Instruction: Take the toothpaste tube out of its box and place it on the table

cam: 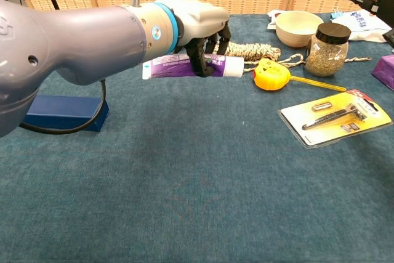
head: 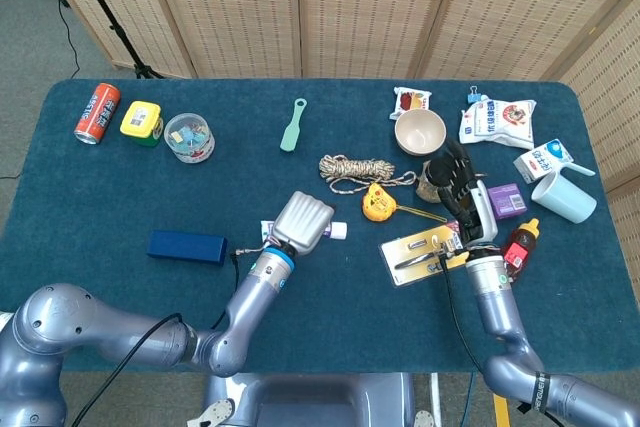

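Left hand wrapped around purple toothpaste tube, fingers clamped over its middle, white cap end pointing toward yellow tape measure. Tube already out of blue box; held well above table, no contact yet. Right hand raised by spice jar, fingers spread, holding nothing. Risks: letting go too high, so tube rolls into rope coil or tape measure; squeezing too hard, so tube deforms; pulling away before fingers fully uncurl, so tube drags along.
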You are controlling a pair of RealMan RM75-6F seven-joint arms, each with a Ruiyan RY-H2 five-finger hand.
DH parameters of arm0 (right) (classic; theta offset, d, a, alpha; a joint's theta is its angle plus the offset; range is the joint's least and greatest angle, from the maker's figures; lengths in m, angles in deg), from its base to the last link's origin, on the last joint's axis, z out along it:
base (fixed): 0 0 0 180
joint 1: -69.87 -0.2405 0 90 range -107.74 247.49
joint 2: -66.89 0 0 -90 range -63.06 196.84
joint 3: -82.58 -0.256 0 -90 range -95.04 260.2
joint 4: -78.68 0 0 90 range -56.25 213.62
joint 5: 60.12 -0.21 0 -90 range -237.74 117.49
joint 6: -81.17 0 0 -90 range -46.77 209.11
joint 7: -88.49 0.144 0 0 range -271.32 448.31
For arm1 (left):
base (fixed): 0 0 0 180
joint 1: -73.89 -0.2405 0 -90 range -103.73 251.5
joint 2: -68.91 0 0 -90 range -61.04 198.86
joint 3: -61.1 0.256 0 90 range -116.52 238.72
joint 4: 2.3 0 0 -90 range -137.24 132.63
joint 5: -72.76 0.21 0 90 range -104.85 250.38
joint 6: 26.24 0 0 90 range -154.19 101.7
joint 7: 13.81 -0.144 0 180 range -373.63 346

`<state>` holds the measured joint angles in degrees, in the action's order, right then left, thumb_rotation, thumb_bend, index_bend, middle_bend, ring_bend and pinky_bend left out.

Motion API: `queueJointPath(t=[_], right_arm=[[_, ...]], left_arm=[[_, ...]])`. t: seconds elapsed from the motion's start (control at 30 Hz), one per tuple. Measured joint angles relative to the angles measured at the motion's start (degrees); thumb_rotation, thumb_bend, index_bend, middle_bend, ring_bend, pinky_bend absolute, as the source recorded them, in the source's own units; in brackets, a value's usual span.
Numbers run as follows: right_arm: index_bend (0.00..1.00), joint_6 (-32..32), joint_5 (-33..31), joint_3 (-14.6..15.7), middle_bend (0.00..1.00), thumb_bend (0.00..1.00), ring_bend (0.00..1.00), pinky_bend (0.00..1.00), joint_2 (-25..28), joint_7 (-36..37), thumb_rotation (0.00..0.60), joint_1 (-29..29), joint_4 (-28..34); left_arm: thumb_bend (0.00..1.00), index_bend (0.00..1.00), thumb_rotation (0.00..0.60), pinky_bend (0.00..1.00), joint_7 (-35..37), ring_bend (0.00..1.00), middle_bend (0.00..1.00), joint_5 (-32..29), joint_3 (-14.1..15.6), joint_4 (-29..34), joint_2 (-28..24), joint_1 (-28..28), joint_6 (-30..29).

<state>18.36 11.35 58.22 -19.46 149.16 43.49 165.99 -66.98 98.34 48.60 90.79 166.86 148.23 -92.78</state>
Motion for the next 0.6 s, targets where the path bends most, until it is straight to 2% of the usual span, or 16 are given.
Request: queueJointPath(t=[0.07, 0.1, 0.23, 0.33, 0.5, 0.6], right_arm=[[0.00, -0.14, 0.06, 0.26, 0.00, 0.00, 0.00, 0.00, 0.13, -0.03, 0.281, 0.26, 0.02], [0.00, -0.32, 0.15, 0.45, 0.00, 0.00, 0.00, 0.00, 0.28, -0.01, 0.282, 0.50, 0.12], [0.00, -0.87, 0.70, 1.20, 0.00, 0.00, 0.00, 0.00, 0.55, -0.42, 0.279, 1.03, 0.36], [0.00, -1.20, 0.86, 1.47, 0.00, 0.00, 0.00, 0.00, 0.60, -0.62, 0.280, 1.27, 0.54], [0.00, -1.67, 1.07, 1.72, 0.00, 0.00, 0.00, 0.00, 0.83, -1.34, 0.281, 1.52, 0.63], [0.00, -1.65, 1.23, 1.87, 0.00, 0.00, 0.00, 0.00, 1.15, -1.89, 0.281, 1.52, 0.35]], left_arm=[[0.81, 0.61, 0.600, 0.66, 0.43, 0.59, 0.59, 0.11, 0.48, -0.45, 0.02, -0.67, 0.45], [0.80, 0.57, 0.600, 0.66, 0.65, 0.56, 0.55, 0.14, 0.87, -0.66, -0.01, -1.11, 0.77], [0.72, 0.30, 0.600, 0.53, 0.38, 0.36, 0.32, -0.81, 2.53, -0.68, -0.71, -2.13, 2.37], [0.67, 0.19, 0.600, 0.47, 0.47, 0.26, 0.21, -1.97, 3.09, -0.17, -1.61, -2.84, 3.59], [0.61, 0.08, 0.600, 0.38, 1.75, 0.15, 0.11, -1.13, 3.62, 1.59, -3.63, -4.46, 4.14], [0.61, 0.07, 0.600, 0.37, 2.95, 0.14, 0.10, -0.14, 3.68, 2.82, -4.76, -5.43, 3.88]])
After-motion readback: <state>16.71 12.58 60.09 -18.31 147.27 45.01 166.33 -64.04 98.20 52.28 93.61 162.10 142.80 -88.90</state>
